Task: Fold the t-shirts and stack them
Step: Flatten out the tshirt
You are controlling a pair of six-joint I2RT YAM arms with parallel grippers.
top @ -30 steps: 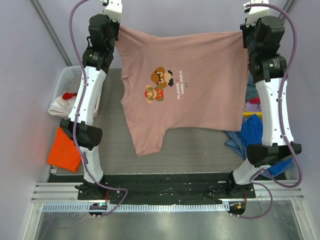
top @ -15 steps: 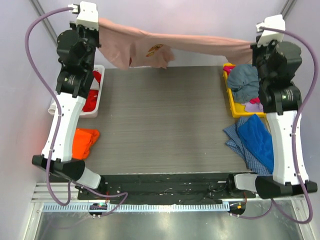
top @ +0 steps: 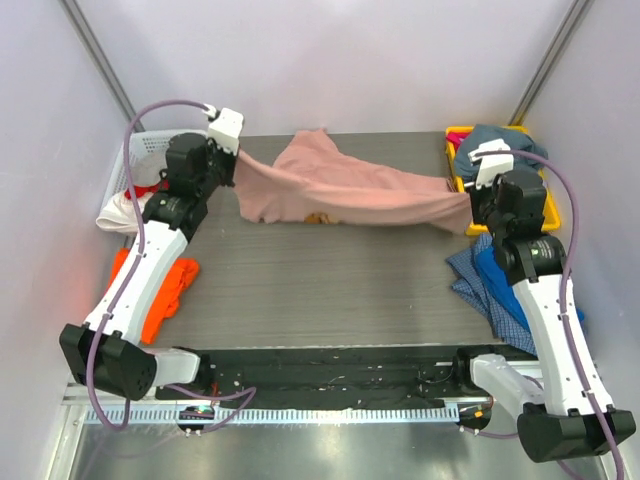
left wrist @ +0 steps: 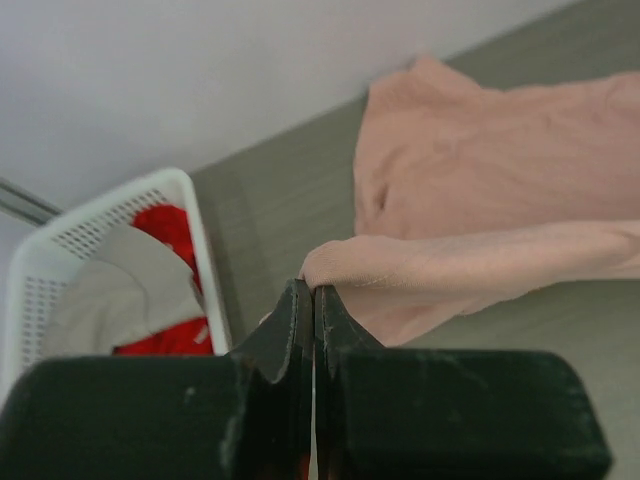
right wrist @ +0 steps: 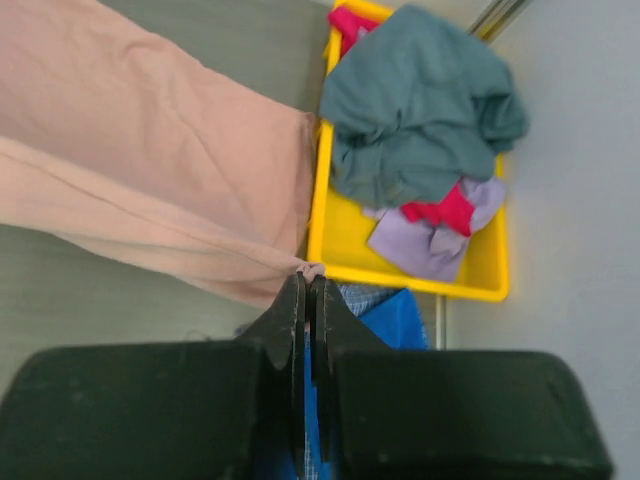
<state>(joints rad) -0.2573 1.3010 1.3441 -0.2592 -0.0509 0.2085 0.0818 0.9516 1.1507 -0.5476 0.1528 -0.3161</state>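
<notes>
A large dusty-pink t-shirt (top: 340, 190) is stretched between both arms low over the far half of the dark table (top: 320, 290), its far part lying on the surface. My left gripper (top: 232, 165) is shut on its left corner (left wrist: 345, 262). My right gripper (top: 468, 195) is shut on its right corner (right wrist: 312, 268). A bright orange shirt (top: 165, 290) lies at the table's left edge. A blue shirt (top: 515, 285) lies at the right edge. A grey-teal shirt (right wrist: 420, 100) sits in the yellow bin (right wrist: 400, 270).
A white basket (left wrist: 205, 260) with red and white cloth stands at the far left, next to my left gripper. The yellow bin (top: 455, 135) at the far right also holds pink and lilac cloth. A checked blue cloth (top: 465, 285) lies under the blue shirt.
Both arms have come down from high above the table, lowering the pink shirt from hanging spread out to stretched low with its far part laid on the surface.
</notes>
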